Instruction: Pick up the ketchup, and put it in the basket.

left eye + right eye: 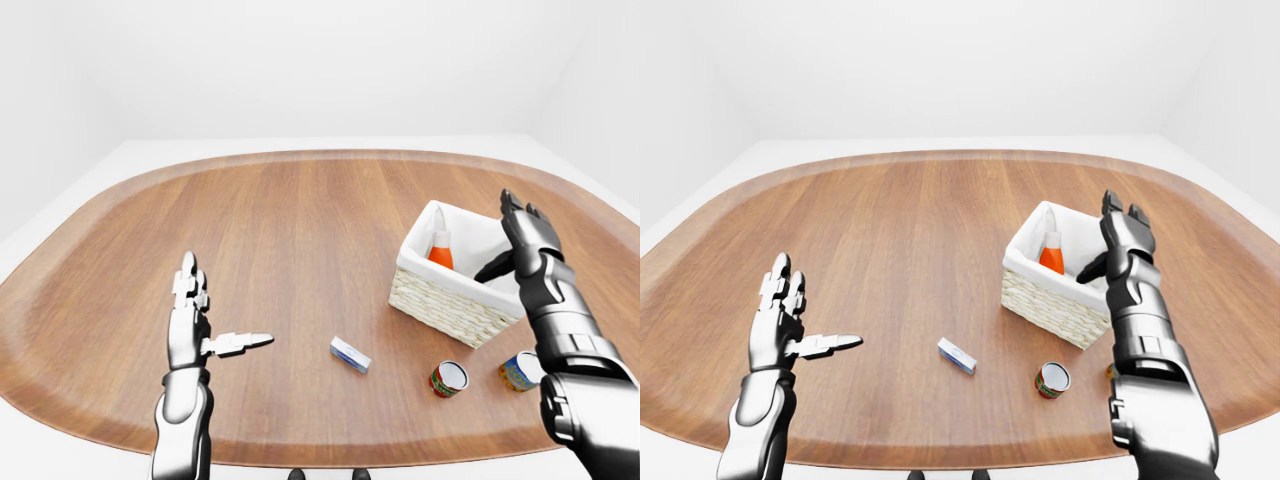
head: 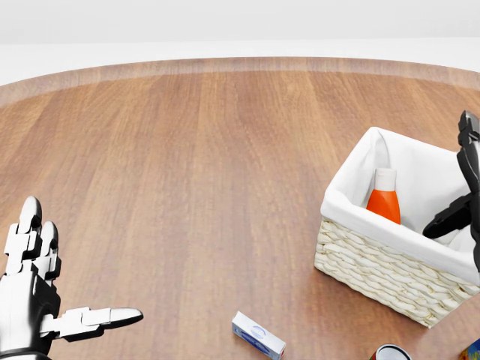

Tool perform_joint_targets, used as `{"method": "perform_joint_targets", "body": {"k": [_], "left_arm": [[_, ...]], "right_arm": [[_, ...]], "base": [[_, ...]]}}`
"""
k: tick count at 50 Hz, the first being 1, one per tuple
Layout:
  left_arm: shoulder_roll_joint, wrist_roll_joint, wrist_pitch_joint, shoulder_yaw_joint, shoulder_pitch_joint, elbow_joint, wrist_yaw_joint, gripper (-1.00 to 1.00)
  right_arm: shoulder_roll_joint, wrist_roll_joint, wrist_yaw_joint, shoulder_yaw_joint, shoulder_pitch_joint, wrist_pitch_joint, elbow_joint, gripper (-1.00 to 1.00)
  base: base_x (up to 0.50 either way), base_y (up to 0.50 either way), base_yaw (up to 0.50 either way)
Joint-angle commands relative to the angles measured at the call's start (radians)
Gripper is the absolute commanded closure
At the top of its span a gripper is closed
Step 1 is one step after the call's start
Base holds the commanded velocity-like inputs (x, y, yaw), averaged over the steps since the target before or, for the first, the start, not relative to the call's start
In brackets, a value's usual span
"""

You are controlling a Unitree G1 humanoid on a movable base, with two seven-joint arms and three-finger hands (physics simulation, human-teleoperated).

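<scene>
The ketchup [image 2: 384, 199], an orange-red bottle with a white cap, stands inside the white-lined wicker basket [image 2: 375, 266] at the right of the oval wooden table. My right hand [image 1: 522, 245] is open and empty, held over the basket's right side, apart from the bottle. My left hand [image 1: 205, 315] is open and empty above the table at the lower left, far from the basket.
A small blue-and-white box [image 1: 350, 354] lies on the table below and left of the basket. A red-labelled can [image 1: 449, 378] and a blue-and-yellow can [image 1: 520, 370] stand below the basket near the table's lower edge.
</scene>
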Motion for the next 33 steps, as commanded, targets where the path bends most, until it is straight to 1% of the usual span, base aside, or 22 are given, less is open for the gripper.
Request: {"method": "perform_joint_targets", "body": {"k": [1, 7, 13, 18, 19, 21, 23, 27, 29, 31, 32, 33], "left_arm": [[0.000, -0.001, 0.000, 0.001, 0.001, -0.005, -0.001, -1.00], [0.000, -0.001, 0.000, 0.001, 0.001, -0.008, -0.001, -1.00], [-0.001, -0.001, 0.000, 0.002, 0.003, -0.008, -0.002, -1.00], [-0.001, -0.002, 0.000, 0.002, 0.002, -0.008, -0.002, -1.00], [-0.001, -0.001, 0.000, 0.002, 0.002, -0.007, -0.002, -1.00], [-0.001, -0.001, 0.000, 0.002, 0.001, -0.007, -0.002, -1.00], [-0.001, 0.000, 0.000, 0.002, 0.001, -0.005, -0.001, -1.00], [-0.001, -0.001, 0.000, 0.002, 0.002, -0.007, -0.002, -1.00], [-0.001, 0.001, 0.000, 0.001, 0.003, -0.005, -0.001, -1.00], [-0.001, 0.001, 0.000, 0.001, 0.003, -0.005, -0.001, -1.00], [-0.002, 0.003, 0.000, -0.001, 0.003, -0.006, 0.000, -1.00], [-0.002, 0.003, 0.000, -0.002, 0.004, -0.007, 0.000, -1.00]], "right_arm": [[-0.004, 0.000, 0.018, -0.012, 0.003, 0.000, -0.040, -1.00], [-0.012, 0.008, 0.037, -0.022, 0.000, 0.000, -0.082, -1.00], [-0.028, 0.008, 0.083, -0.053, 0.022, 0.000, -0.221, -1.00], [-0.040, 0.005, 0.159, -0.092, 0.056, 0.000, -0.411, -1.00], [-0.043, 0.005, 0.190, -0.105, 0.066, 0.000, -0.482, -1.00], [-0.039, 0.007, 0.215, -0.115, 0.073, 0.000, -0.529, -1.00], [-0.035, 0.005, 0.267, -0.129, 0.094, 0.000, -0.641, -1.00], [-0.014, -0.005, 0.354, -0.151, 0.129, 0.000, -0.826, -1.00], [0.007, -0.005, 0.425, -0.162, 0.149, 0.000, -0.956, -1.00], [0.008, -0.006, 0.428, -0.162, 0.149, 0.000, -0.960, -1.00], [0.047, -0.022, 0.527, -0.161, 0.168, 0.000, -1.132, -1.00], [0.064, -0.026, 0.577, -0.158, 0.174, 0.000, -1.213, -1.00]], "base": [[0.00, 0.00, 0.00], [0.00, 0.00, 0.00], [0.00, 0.00, 0.00], [0.00, 0.00, 0.00], [0.00, 0.00, 0.00], [0.00, 0.00, 0.00], [0.00, 0.00, 0.00], [0.00, 0.00, 0.00], [0.00, 0.00, 0.00], [0.00, 0.00, 0.00], [0.00, 0.00, 0.00], [0.00, 0.00, 0.00]]}}
